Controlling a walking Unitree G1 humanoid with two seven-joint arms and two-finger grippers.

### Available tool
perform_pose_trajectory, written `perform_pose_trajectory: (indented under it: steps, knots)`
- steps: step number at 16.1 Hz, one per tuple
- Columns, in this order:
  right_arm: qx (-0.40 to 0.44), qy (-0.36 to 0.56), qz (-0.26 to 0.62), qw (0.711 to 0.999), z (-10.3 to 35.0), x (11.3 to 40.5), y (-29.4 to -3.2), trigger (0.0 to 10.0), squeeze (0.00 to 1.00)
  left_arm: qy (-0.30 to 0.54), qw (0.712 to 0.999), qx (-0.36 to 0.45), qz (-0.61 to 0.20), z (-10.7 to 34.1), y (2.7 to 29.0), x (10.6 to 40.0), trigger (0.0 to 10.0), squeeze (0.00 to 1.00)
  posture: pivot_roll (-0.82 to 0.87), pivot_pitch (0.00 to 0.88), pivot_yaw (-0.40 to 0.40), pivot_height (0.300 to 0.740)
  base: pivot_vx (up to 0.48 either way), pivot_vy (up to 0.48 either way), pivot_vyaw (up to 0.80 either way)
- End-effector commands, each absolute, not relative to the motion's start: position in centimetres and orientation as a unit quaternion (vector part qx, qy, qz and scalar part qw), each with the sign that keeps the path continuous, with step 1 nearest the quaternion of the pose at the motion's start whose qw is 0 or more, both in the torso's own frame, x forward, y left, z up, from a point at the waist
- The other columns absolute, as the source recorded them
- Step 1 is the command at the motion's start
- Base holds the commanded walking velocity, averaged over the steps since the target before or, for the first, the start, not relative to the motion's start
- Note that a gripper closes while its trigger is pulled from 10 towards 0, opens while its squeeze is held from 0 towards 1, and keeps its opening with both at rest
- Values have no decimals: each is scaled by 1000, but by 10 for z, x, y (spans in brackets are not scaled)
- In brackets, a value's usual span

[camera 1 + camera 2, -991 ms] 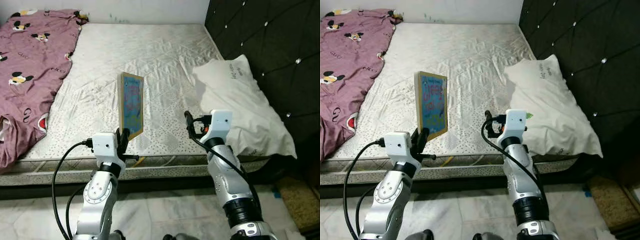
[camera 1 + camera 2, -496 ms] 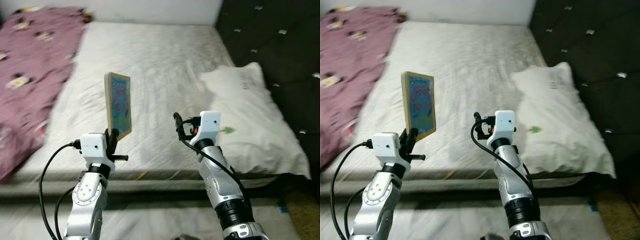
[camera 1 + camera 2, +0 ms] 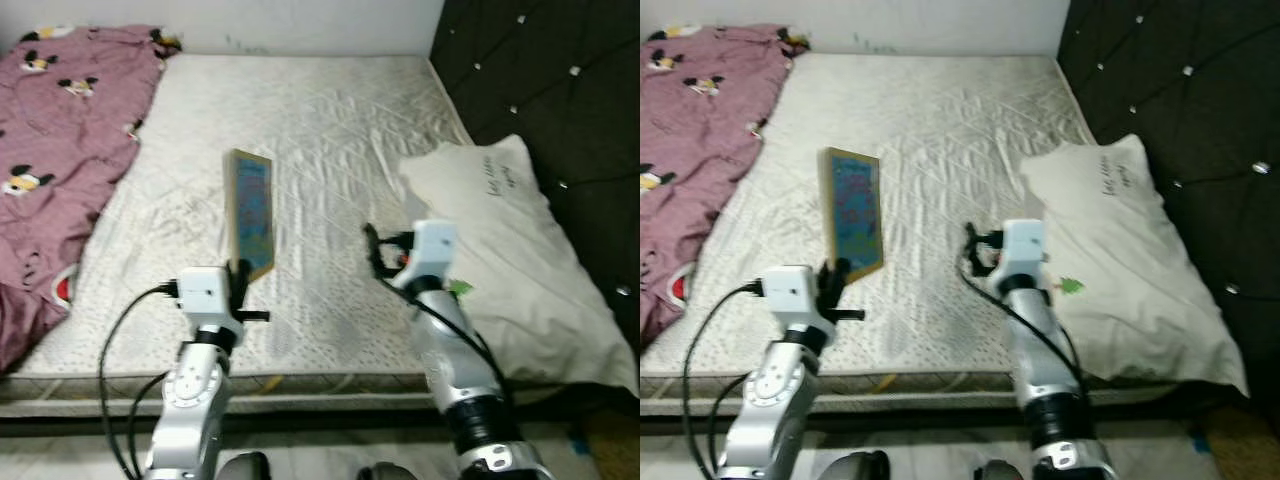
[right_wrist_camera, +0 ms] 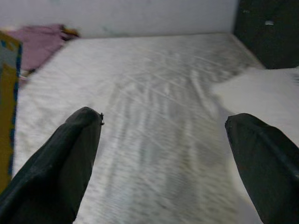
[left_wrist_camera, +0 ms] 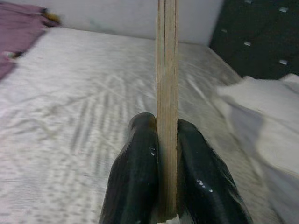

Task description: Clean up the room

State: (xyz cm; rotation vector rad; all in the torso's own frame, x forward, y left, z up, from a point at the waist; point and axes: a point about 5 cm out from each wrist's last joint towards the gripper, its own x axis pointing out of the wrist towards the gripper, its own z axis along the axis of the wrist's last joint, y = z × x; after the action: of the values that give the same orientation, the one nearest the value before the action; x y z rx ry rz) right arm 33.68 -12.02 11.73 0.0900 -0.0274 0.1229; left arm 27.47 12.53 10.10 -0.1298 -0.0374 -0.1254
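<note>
Gripping an upright book (image 3: 250, 213), the left pincer (image 5: 167, 175) hovers over the mattress (image 3: 320, 120).

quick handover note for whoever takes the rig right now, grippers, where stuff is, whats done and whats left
Left gripper: shut on the book, held upright on its edge above the mattress.
Right gripper: open, holding nothing, raised over the mattress beside the pillow.
Purple blanket lies crumpled along the robot's left side of the bed.
Done: book is lifted.
Left: put the book away somewhere; the blanket and pillow probably need straightening.
</note>
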Motion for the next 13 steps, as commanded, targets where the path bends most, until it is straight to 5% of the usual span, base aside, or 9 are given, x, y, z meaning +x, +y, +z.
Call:
perform_pose_trajectory:
  steps: [1, 4, 13]
  knots:
    - [49, -12, 63, 997, 116, 336, -116, 10000, 0, -32, 996, -62, -63, 106, 125, 274, 10000, 0, -47, 158, -42, 740, 0, 0, 0]
    - [51, -8, 62, 997, 115, 336, -115, 10000, 0, -33, 996, -62, -62, 107, 126, 275, 10000, 0, -47, 158, -42, 740, 0, 0, 0]
    - [46, -7, 64, 997, 114, 336, -114, 10000, 0, -35, 996, -65, -59, 108, 127, 275, 10000, 0, -44, 159, -43, 740, 0, -409, 0]
